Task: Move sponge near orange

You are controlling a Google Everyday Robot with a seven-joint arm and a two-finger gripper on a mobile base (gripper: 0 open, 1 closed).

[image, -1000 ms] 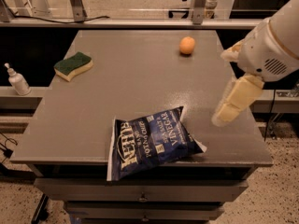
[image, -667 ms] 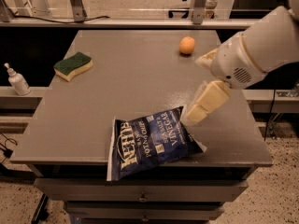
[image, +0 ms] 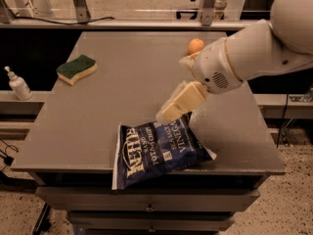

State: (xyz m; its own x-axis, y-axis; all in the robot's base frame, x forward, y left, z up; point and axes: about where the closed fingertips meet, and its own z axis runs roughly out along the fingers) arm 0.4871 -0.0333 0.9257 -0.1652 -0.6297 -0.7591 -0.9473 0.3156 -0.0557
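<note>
The sponge [image: 76, 69], dark green on top with pale yellow foam below, lies at the left side of the grey table [image: 122, 102]. The orange [image: 195, 46] sits at the back right of the table, partly behind my arm. My gripper [image: 173, 106] hangs over the table's middle right, just above the top edge of the blue chip bag, far to the right of the sponge and in front of the orange. It holds nothing that I can see.
A blue chip bag [image: 159, 148] lies at the table's front edge, partly overhanging it. A small white pump bottle [image: 18, 84] stands on a lower ledge left of the table. My white arm [image: 254, 48] reaches in from the right.
My arm and gripper have swung left from the table's right edge toward its middle, now above the chip bag. The sponge, orange and bag have not moved.
</note>
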